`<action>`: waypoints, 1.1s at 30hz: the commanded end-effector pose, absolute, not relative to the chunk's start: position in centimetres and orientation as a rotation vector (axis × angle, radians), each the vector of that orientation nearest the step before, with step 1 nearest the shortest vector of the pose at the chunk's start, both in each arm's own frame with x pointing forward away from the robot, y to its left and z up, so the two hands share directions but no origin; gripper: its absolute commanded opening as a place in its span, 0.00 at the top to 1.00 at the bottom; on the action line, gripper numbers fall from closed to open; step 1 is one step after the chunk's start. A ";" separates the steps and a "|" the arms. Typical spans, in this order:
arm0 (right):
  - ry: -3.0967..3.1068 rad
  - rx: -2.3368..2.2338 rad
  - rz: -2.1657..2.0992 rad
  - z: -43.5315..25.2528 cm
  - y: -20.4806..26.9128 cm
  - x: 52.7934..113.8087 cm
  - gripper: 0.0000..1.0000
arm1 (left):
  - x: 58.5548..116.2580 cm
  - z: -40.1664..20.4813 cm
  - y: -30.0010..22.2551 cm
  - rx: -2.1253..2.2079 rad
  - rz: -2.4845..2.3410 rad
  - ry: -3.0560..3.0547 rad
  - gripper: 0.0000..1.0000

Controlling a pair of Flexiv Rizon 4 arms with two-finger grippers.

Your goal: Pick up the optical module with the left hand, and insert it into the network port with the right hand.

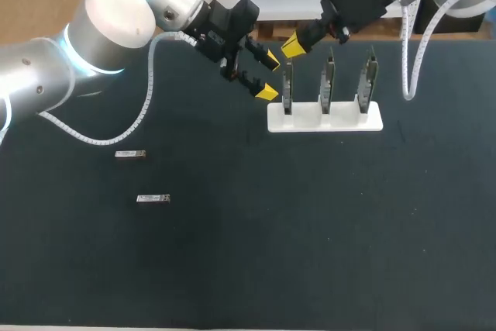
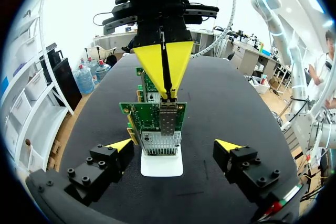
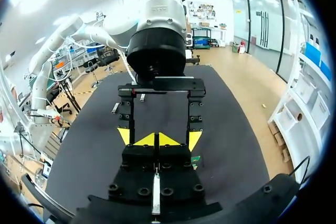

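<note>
Along the table's far side, head view: seeing a white stand [image 1: 325, 118] holding three upright network cards [image 1: 328, 83] in a row. Got left gripper [image 1: 268, 76] spread wide, just beside the end card [image 1: 287, 87] nearest it. Got right gripper [image 1: 294, 45] above that same card, yellow tips pressed nearly together. Also seeing two spare optical modules [image 1: 130, 154] lying flat on the black table [image 1: 310, 230], well apart from the stand, on the left arm's side.

Left wrist view: looking straight at the end card between own spread fingers [image 2: 119, 144], neither touching it. Seeing right gripper's shut, empty tips pressing on the upper end of the optical module [image 2: 168, 119], upright against the card with lower end in the network port [image 2: 160, 142]. Can't tell how deep.

Right wrist view: seeing own yellow tips closed together, with left gripper's tips flanking them, wide apart. Can't make out module or port here, hidden behind the fingers.
</note>
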State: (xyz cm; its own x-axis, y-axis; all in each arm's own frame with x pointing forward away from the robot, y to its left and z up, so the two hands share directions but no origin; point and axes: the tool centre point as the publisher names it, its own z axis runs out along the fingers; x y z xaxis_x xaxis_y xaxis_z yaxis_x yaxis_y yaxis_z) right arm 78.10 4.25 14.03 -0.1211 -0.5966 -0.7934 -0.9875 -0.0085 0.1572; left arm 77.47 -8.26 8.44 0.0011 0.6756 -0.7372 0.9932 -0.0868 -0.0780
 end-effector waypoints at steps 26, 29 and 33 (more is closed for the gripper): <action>1.554 -1.613 0.984 19.8 -1.3 76.6 1.00 | 77.6 8.5 -8.3 1.813 -0.879 1.722 0.00; 1.556 -1.609 1.001 19.4 -2.8 76.4 1.00 | 77.6 8.5 -8.3 1.813 -0.879 1.722 0.00; 1.562 -1.647 1.039 18.5 -4.0 76.3 1.00 | 77.6 8.5 -8.3 1.813 -0.879 1.722 0.00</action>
State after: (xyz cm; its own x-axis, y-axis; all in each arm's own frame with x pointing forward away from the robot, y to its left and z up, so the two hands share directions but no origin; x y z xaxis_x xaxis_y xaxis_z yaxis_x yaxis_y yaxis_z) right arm 76.12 -3.24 18.77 -0.0154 -0.4985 -0.8667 -0.9942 -0.0845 0.0663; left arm 77.47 -8.26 8.44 0.0011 0.6756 -0.7373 0.9932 -0.0868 -0.0780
